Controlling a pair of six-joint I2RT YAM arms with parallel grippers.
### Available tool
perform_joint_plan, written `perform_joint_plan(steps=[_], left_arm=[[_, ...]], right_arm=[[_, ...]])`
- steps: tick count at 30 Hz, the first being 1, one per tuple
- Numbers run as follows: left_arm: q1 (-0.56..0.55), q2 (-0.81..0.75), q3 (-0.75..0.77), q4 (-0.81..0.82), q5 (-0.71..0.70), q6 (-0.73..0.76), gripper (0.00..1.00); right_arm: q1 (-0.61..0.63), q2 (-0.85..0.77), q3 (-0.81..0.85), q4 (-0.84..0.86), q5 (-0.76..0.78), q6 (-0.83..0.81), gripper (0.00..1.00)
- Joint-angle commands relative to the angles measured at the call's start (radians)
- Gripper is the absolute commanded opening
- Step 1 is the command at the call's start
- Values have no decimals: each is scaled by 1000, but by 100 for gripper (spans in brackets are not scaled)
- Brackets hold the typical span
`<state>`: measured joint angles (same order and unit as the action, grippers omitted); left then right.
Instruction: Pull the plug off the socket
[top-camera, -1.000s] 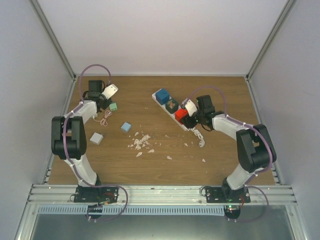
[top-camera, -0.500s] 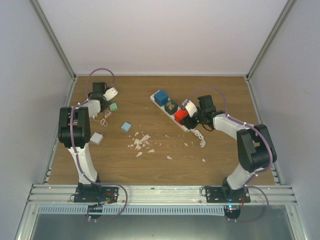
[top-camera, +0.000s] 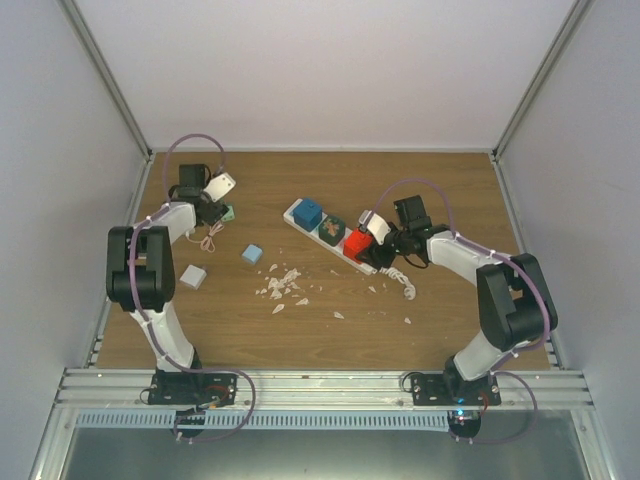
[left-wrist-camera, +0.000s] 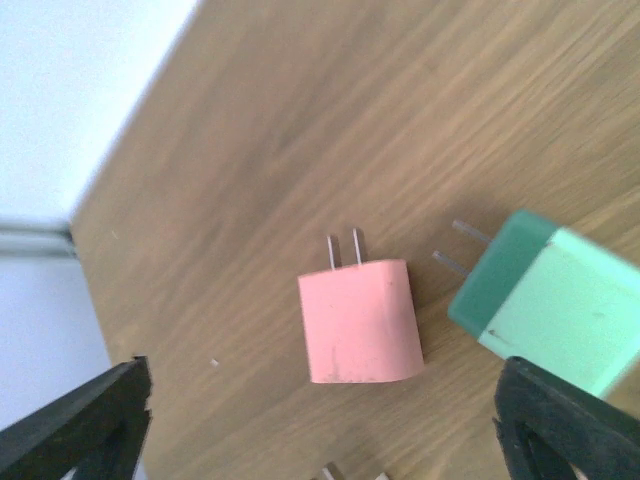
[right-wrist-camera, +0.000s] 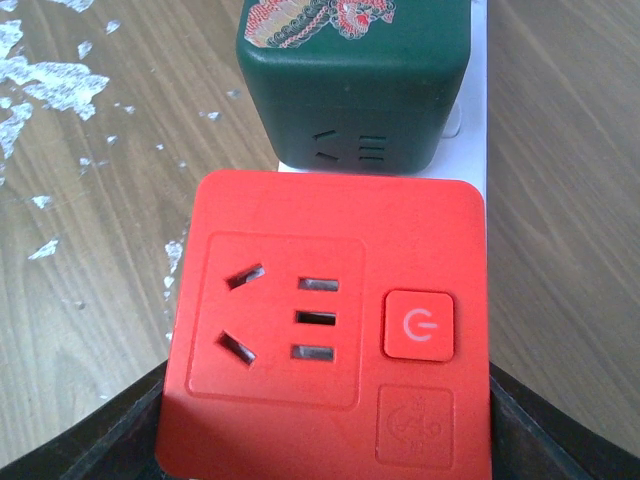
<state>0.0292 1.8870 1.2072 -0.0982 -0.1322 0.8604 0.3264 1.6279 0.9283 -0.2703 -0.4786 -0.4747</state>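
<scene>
The socket, a long white power strip (top-camera: 297, 222), lies slantwise at mid-table with a blue plug (top-camera: 308, 213), a dark green plug (top-camera: 331, 229) and a red cube plug (top-camera: 357, 243) in it. My right gripper (top-camera: 367, 240) is shut on the red plug (right-wrist-camera: 325, 330), one black finger on each side. Just beyond the red plug stands the dark green plug (right-wrist-camera: 355, 85) on the strip (right-wrist-camera: 478, 140). My left gripper (left-wrist-camera: 325, 430) is open at the far left above a pink plug (left-wrist-camera: 358, 322) lying loose on the wood. A light green plug (left-wrist-camera: 555, 300) lies beside the pink one.
A pale blue plug (top-camera: 251, 254) and a white plug (top-camera: 193, 277) lie loose left of centre. White flakes (top-camera: 283, 285) litter the middle. The strip's white cord (top-camera: 400, 280) coils near the right arm. A thin pink cable (top-camera: 210, 240) lies by the left arm. Walls enclose the table.
My left gripper has opened and the pink plug now lies free on the table. The power strip's far end has swung left and nearer, with my right gripper still on the red plug.
</scene>
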Motion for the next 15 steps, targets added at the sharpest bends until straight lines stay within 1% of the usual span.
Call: perform_joint_plan(steps=[1,2,3,5,9,11,15], left_arm=[[-17,-169,-25,-48,154,-107,99],[-21,-192,-26,-69,188,-126,99],[-21,-216,-24,-88,219,-145,99],[-56,-251,-16,-123,277,-191,99],[-86,-299,14,-192,385,-314,99],[-110,-307,27,-219,416,-362,99],[-184,-287,65,-294,458,-423,99]], right_arm=[[18,-40,-32,-93,-68,-28,54],[19,-47,-28,-91,-69,-21,63],[18,-50,-21,-90,-75,-17,70],[18,-56,-6,-93,-94,-10,77],[24,-67,23,-79,-102,13,87],[26,-72,41,-63,-84,28,92],[43,-49,95,-35,-51,56,96]])
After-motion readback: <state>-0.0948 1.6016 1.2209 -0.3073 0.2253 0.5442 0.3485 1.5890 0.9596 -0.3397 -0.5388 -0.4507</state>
